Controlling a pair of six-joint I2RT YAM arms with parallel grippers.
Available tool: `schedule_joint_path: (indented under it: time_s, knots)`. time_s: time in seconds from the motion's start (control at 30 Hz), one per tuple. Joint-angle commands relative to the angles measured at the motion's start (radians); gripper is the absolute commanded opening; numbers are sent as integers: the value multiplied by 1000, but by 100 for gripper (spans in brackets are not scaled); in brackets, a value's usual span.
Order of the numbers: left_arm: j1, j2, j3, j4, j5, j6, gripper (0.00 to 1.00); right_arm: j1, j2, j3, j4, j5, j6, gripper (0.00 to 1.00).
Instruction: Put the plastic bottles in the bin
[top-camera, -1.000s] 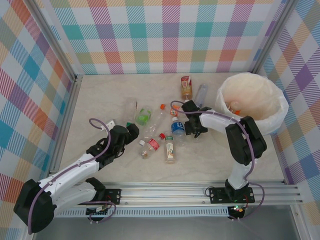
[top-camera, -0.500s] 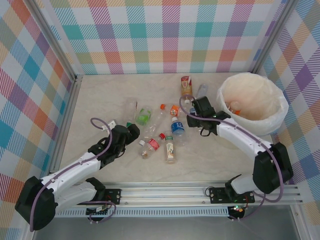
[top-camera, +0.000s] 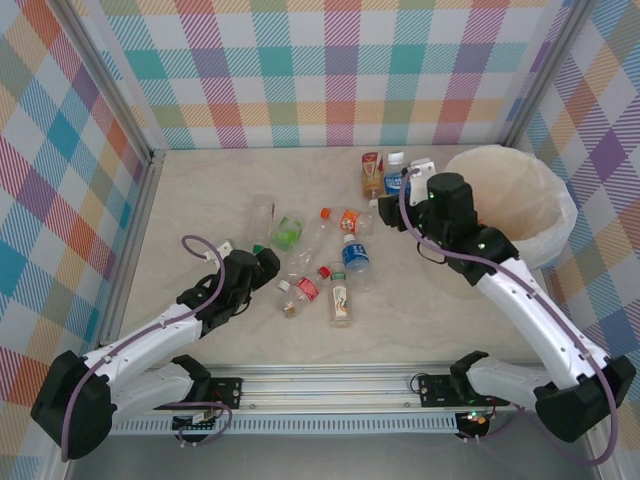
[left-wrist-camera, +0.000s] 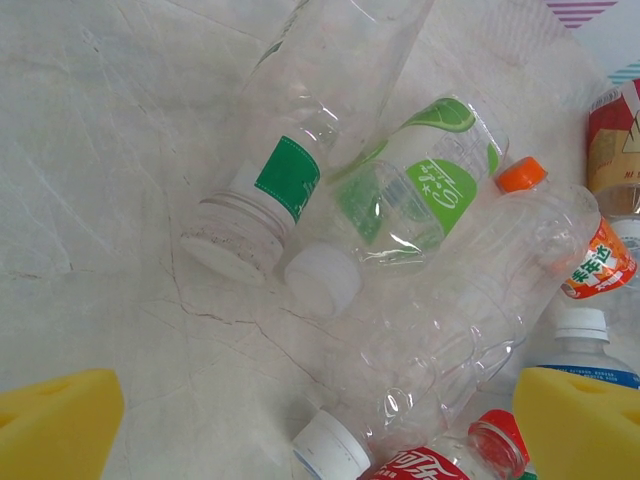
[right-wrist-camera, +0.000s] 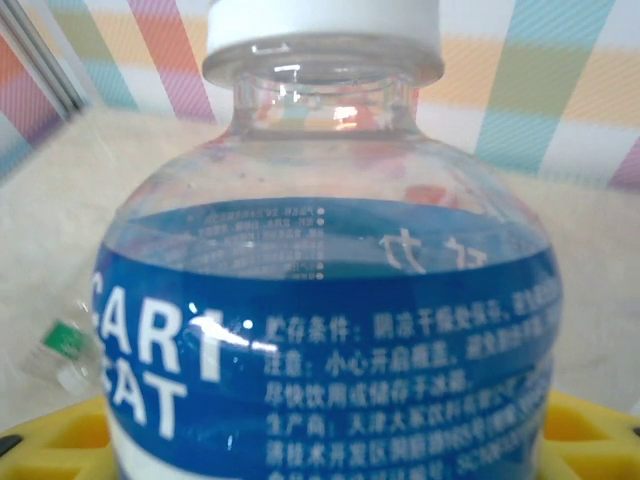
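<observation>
1. My right gripper (top-camera: 404, 190) sits just beside the left rim of the bin (top-camera: 562, 222) in the top view. Its fingers are partly closed around a blue-labelled bottle (right-wrist-camera: 330, 310) with a white cap, and the yellow pads (right-wrist-camera: 590, 430) press on either side of the bottle's body.
2. The bin, lined with a white bag, stands at the far right of the table (top-camera: 200, 200). The held bottle is outside its rim.
3. My left gripper (top-camera: 265, 262) has its jaws spread wide and holds nothing. It is low at the left edge of the bottle cluster.
4. Ahead of it, the left wrist view shows a green-labelled bottle (left-wrist-camera: 420, 185) lying against a clear bottle with a green square label (left-wrist-camera: 285, 175), an orange-capped clear bottle (left-wrist-camera: 470, 290) and a red-labelled bottle (left-wrist-camera: 440, 462).
5. A tan-labelled bottle (top-camera: 372, 172) lies just beside the held one, and a second blue-labelled bottle (top-camera: 355, 256) lies mid-table.
</observation>
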Motion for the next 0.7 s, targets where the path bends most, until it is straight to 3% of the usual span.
schedule_joint_path:
  time_s: [0.0, 0.23, 0.4, 0.67]
  knots:
    - [10, 3, -9, 15, 5, -5, 100, -34, -54, 43, 82, 11, -56, 47]
    - [12, -5, -8, 16, 15, 5, 100, -146, -116, 26, 129, 156, -78, 46]
    - [15, -8, -9, 6, 9, 11, 100, -308, -132, 24, 79, 111, -35, 46]
    - [21, -9, 2, 9, 31, 68, 100, -467, -100, 55, -22, 84, -21, 48]
